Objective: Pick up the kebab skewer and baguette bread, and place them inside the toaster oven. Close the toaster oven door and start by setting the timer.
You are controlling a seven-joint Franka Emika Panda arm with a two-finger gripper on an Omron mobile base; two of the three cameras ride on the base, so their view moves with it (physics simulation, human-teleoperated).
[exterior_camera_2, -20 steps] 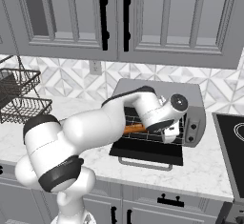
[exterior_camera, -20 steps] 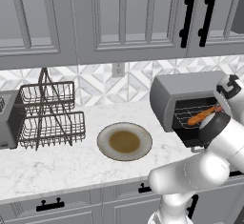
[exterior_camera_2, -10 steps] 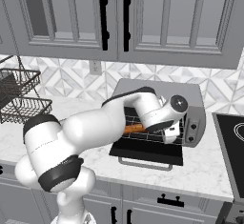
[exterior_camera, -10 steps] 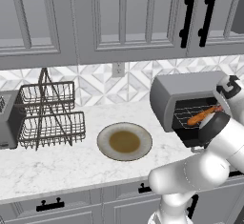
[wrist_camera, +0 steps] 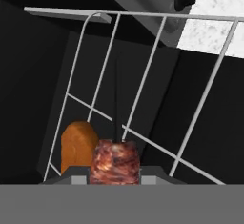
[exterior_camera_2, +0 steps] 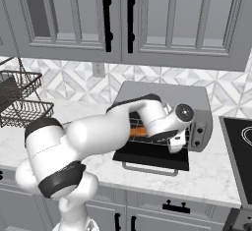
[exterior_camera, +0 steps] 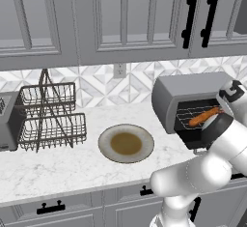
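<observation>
The toaster oven (exterior_camera: pixel 185 90) (exterior_camera_2: pixel 167 93) stands at the counter's right end. The toaster oven door (exterior_camera_2: pixel 152 157) is folded down flat. My arm reaches into its mouth. In the hand view my gripper (wrist_camera: pixel 114 178) is low over the wire rack (wrist_camera: pixel 143 89), shut on the kebab skewer (wrist_camera: pixel 114 162), whose red-brown chunk sits between the fingertips. The baguette bread (wrist_camera: pixel 78 144) lies on the rack just left of the skewer, and shows as an orange loaf (exterior_camera: pixel 205 116) (exterior_camera_2: pixel 138 132) inside the oven. The knobs (exterior_camera_2: pixel 199 135) are on the oven's right edge.
A round plate (exterior_camera: pixel 126 144) sits mid-counter, left of the oven. A wire dish rack (exterior_camera: pixel 48 120) and a slot toaster (exterior_camera: pixel 7 122) stand at the far left. A black cooktop (exterior_camera_2: pixel 238 141) borders the oven on the right. Wall cabinets hang above.
</observation>
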